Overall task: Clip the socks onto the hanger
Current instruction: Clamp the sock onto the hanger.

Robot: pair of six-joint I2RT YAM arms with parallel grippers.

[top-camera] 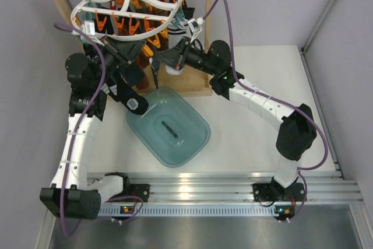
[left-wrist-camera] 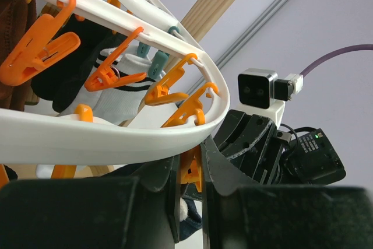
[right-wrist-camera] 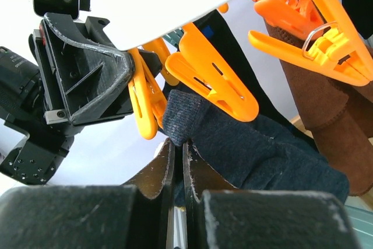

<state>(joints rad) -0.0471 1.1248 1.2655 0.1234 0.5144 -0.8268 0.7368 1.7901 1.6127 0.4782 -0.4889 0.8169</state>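
Observation:
The white lattice hanger (top-camera: 128, 4) hangs from the wooden rack with orange and teal clips under it. My left gripper (left-wrist-camera: 191, 154) is just under its rim (left-wrist-camera: 87, 135), shut on an orange clip (left-wrist-camera: 193, 170). In the top view the left gripper (top-camera: 140, 42) meets my right gripper (top-camera: 159, 61) below the hanger's front edge. My right gripper (right-wrist-camera: 179, 147) is shut on the edge of a navy sock (right-wrist-camera: 245, 150), held against that orange clip (right-wrist-camera: 143, 100). The sock hangs down over the bin (top-camera: 156, 79). A small, thin dark thing (top-camera: 171, 127) lies in the bin.
A teal see-through bin (top-camera: 195, 138) stands on the table in front of the rack. The wooden rack frame (top-camera: 208, 27) stands behind. Large brown socks (right-wrist-camera: 338, 115) and a white striped sock (left-wrist-camera: 125, 68) hang from other clips. Purple cables loop from both arms.

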